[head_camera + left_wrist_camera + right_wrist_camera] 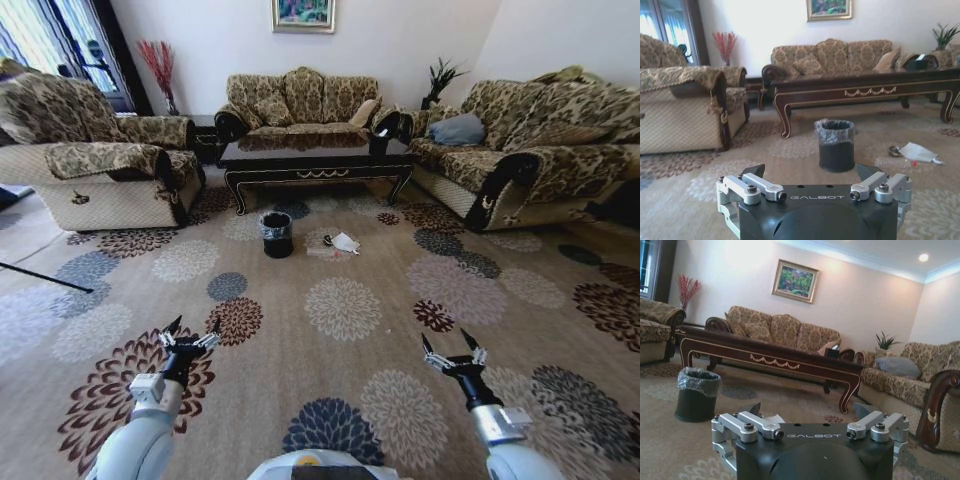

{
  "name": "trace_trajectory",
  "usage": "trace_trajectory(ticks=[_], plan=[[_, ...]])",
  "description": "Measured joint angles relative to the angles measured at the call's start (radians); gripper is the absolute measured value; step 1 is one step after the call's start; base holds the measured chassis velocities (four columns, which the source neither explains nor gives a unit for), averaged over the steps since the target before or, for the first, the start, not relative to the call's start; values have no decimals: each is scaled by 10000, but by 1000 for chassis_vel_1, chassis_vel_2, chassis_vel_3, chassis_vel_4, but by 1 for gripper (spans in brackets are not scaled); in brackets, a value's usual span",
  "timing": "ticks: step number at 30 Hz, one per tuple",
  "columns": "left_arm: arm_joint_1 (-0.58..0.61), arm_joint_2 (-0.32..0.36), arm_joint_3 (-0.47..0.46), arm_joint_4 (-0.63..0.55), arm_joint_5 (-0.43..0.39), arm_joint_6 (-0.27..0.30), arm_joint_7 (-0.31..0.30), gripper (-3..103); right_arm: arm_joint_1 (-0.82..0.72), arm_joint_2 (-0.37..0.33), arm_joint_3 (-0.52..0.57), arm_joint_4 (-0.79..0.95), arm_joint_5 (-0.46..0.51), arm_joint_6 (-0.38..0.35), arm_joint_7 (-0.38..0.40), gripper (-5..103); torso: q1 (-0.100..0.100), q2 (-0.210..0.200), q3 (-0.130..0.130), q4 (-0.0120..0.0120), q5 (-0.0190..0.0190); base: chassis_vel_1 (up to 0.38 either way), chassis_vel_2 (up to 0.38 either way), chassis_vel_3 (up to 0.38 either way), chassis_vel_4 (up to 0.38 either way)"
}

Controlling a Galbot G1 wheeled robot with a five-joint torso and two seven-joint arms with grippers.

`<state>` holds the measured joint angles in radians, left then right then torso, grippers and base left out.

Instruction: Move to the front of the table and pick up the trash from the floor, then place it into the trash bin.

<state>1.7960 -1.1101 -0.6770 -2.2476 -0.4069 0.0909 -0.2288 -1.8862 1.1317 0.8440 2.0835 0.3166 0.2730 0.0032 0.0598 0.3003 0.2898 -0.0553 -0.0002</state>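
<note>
Two end effectors are held low over the carpet, well short of the bench [315, 160]: the left end effector [191, 333] and the right end effector [450, 345], both spread and empty. One trash bin [277, 234] is seen before the bench, with the trash [340, 243] lying just beside it on the floor.

I was looking into a home living room. Patterned brown-and-gold sofas [300, 100] stood at the far wall and along the left and right sides, around a dark wood coffee table [315, 160]. A floral carpet [340, 300] covered the floor. A framed painting [303, 14] hung on the far white wall, with a potted plant [440, 80] in the far right corner.
</note>
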Motion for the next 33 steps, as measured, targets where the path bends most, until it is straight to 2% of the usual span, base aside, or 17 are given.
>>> trace_trajectory(ticks=[3,5,13,24,31,33], plan=[[343,1,-59,-223,-18,3,0,100,-271,0,221,389,65,-17,-47,100,-37,-97,-64,-4,-3,0,0,0,0],[492,70,-63,-358,-41,-16,32,100,-284,-29,287,465,161,-46,-57,100,-74,-198,-126,2,3,0,0,0,0],[336,190,-123,-455,128,-31,51,100,-89,-142,144,548,596,-223,-69,100,-173,-513,-336,-3,2,0,0,0,0],[110,151,42,-339,369,-12,116,100,90,-255,-99,243,464,-88,-164,100,-285,-897,-609,0,4,0,0,0,0],[-588,407,129,-216,-220,201,-22,100,139,-635,-169,4,549,-18,-200,100,-363,-1194,-829,-1,2,0,0,0,0],[-656,416,210,-238,-245,252,-53,100,217,-667,-250,-9,880,-61,-174,100,-392,-1277,-882,2,2,0,0,0,0]])
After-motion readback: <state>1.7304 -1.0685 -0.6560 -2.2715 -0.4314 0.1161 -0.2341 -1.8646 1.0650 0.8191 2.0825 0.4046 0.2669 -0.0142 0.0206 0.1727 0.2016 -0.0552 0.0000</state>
